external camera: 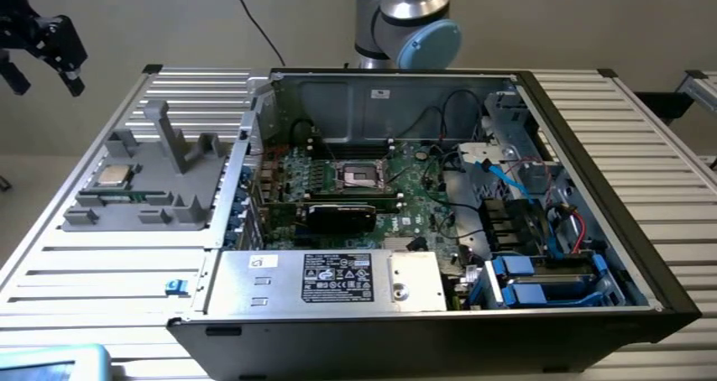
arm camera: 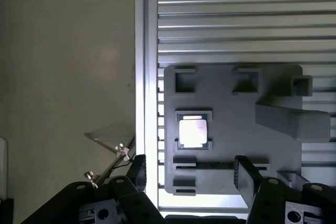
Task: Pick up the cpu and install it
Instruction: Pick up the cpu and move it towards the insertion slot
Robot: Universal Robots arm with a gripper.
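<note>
The cpu (external camera: 113, 176) is a small square chip with a shiny metal top. It lies flat in a recess of the grey plastic holder (external camera: 151, 198) on the slatted table, at the exterior view's left. My gripper (external camera: 45, 86) hangs high above the table near its left edge, well above the holder. In the wrist view the cpu (arm camera: 192, 132) sits in its recess in the holder (arm camera: 236, 119), below and ahead of my open gripper (arm camera: 191, 177). Nothing is between the two black fingers (arm camera: 244, 178). The black socket (external camera: 361, 173) with its metal frame sits on the green motherboard inside the open computer case.
The open computer case (external camera: 583, 154) takes up the middle and right of the table. It holds a power supply (external camera: 325, 279), a black card (external camera: 342, 215) and loose cables. A tall grey post (external camera: 157, 133) rises from the holder. The robot's base (external camera: 404, 24) stands behind the case.
</note>
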